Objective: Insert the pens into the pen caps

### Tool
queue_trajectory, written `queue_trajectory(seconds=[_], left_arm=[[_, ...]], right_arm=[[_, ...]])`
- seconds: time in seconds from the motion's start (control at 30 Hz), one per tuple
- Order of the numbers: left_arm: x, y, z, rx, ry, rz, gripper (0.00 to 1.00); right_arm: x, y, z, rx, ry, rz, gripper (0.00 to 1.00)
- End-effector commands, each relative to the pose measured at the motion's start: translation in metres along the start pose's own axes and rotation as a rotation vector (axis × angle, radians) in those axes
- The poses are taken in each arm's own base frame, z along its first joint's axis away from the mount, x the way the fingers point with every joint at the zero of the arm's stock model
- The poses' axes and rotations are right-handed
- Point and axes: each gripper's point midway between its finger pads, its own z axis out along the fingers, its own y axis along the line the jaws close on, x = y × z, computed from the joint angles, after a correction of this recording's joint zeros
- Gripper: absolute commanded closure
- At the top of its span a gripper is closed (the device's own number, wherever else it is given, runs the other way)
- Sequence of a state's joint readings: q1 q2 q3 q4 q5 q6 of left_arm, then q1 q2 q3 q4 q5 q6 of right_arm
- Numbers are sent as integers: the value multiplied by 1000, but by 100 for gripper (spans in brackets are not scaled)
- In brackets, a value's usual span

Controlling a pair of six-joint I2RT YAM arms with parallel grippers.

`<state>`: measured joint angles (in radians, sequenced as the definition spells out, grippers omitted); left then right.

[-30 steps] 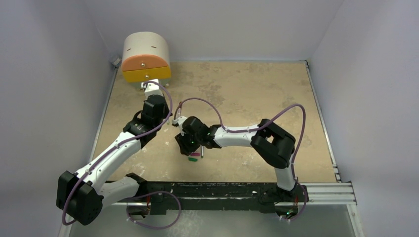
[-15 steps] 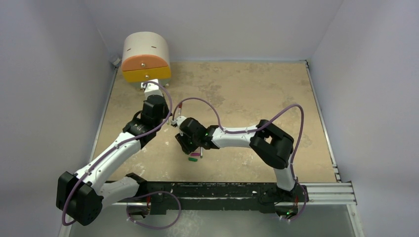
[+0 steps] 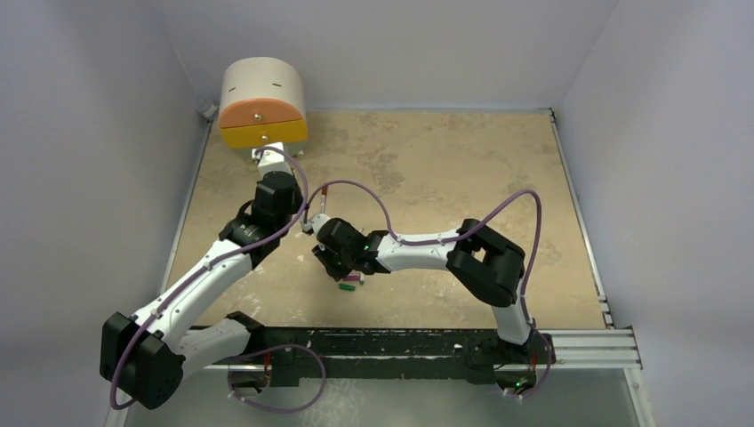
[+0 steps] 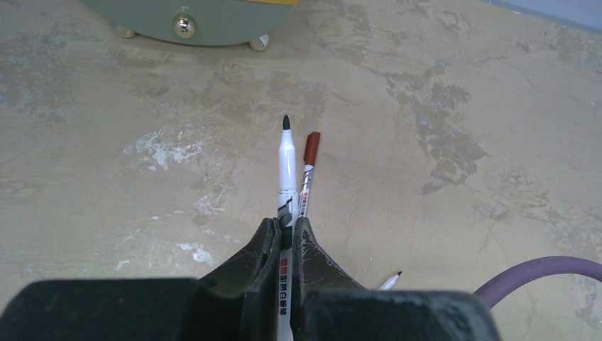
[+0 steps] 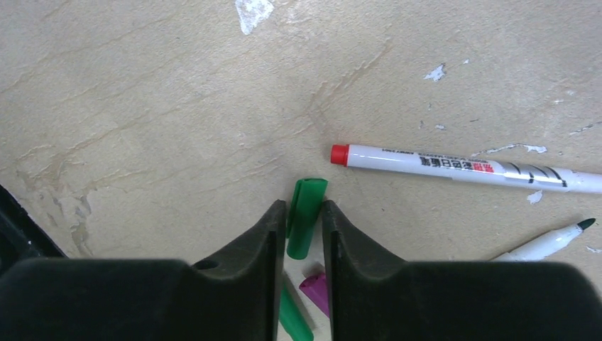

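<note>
Left wrist, pen [image 4: 287,163] lengthwise, tip pointing away

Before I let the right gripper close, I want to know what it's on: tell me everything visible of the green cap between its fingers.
The green cap is a short plastic tube with a lengthwise clip ridge and a notched far end. It seems to lie flat on the tan table, pointing away from the wrist camera, leaning slightly right. The right gripper has its fingers flanking it closely; contact is unclear. Another green cap and a magenta cap lie nearer the camera.
</note>
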<state>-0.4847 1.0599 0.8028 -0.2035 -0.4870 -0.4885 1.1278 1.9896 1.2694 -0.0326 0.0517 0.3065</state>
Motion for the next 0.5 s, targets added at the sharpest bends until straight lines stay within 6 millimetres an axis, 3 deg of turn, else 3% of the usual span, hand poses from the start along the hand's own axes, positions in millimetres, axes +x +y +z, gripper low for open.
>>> queue_trajectory(seconds=[0.0, 0.27, 0.47], left_arm=[[-12, 1, -3, 2, -46, -36, 100], [-10, 0, -1, 5, -44, -38, 100], [-12, -2, -2, 12, -49, -45, 100]], right_arm=[[24, -6, 2, 40, 82, -8, 75], [33, -7, -1, 50, 99, -2, 98], [26, -7, -19, 50, 68, 9, 100]])
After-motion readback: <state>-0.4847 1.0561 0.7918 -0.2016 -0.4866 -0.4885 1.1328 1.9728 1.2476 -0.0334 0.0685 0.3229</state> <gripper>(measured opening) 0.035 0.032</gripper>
